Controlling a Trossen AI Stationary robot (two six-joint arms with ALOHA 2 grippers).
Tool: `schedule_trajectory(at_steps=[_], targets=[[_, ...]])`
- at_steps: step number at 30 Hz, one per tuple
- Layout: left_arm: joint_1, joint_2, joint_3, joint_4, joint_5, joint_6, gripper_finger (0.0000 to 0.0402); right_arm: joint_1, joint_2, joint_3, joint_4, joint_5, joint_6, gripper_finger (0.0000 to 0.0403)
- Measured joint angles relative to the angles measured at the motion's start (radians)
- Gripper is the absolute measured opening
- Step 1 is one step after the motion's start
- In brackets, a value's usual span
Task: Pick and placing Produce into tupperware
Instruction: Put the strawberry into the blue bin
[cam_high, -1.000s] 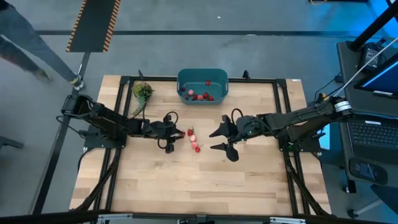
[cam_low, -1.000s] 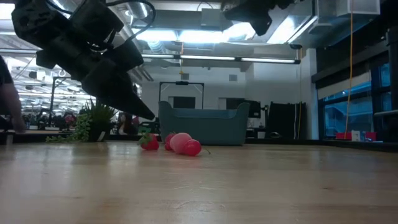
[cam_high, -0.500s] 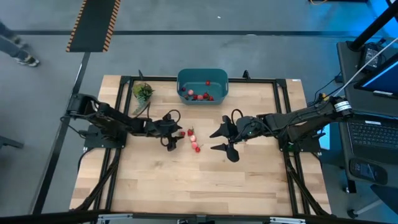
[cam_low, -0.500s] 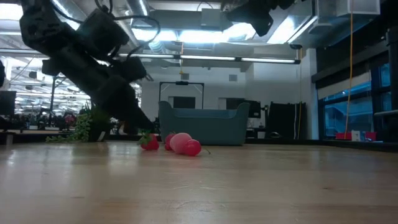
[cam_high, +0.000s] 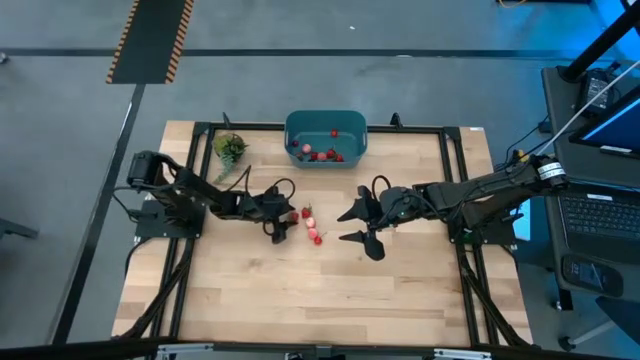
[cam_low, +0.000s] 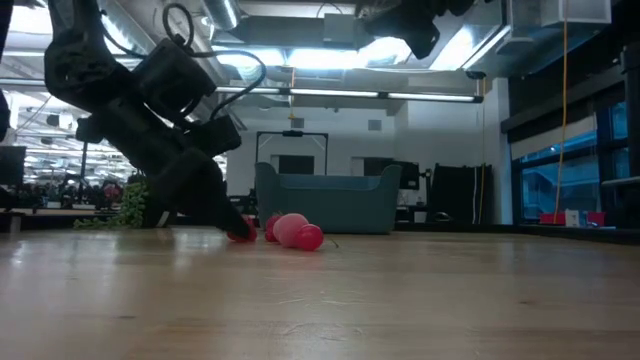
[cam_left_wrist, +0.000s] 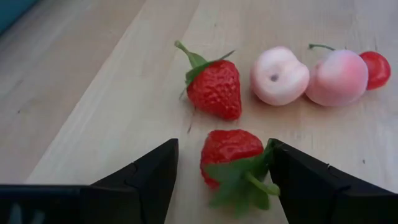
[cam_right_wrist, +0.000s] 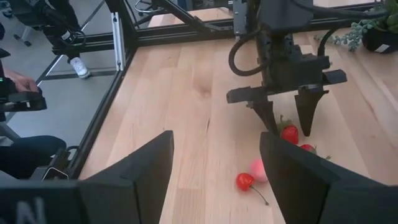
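Down on the wooden desk (cam_high: 330, 300), the left claw (cam_left_wrist: 217, 171) stands with its dark wedge-shaped fingers (cam_left_wrist: 149, 177) spread wide on either side of a red strawberry (cam_left_wrist: 229, 152) with a green top, which lies between them on the boards; whether they touch it cannot be told. Just beyond lie a second strawberry (cam_left_wrist: 214, 87), two pale pink rounded pieces (cam_left_wrist: 280, 74) side by side, and a small red cherry (cam_left_wrist: 375, 68). No writing or label can be read anywhere, except a letter N on the right claw. Across the same cluster, the right claw (cam_high: 352, 226) hovers with its fingers wide apart and nothing between them. At the far edge of the desk sits the teal tupperware (cam_high: 296, 124), a rounded rectangular tub holding several red pieces of produce (cam_high: 322, 154). A green leafy bunch (cam_high: 229, 147) stands beside it, toward the left arm. The desk is pale planked wood inside a black metal frame (cam_high: 190, 160).
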Motion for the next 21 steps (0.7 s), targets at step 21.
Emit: schedule_trajectory(at_steps=[21], targets=[[0.01, 0.005, 0.0, -0.001, -0.029, -0.005, 0.013, 0.0, 0.0, 0.0, -0.022, 0.0, 0.0, 0.0241]])
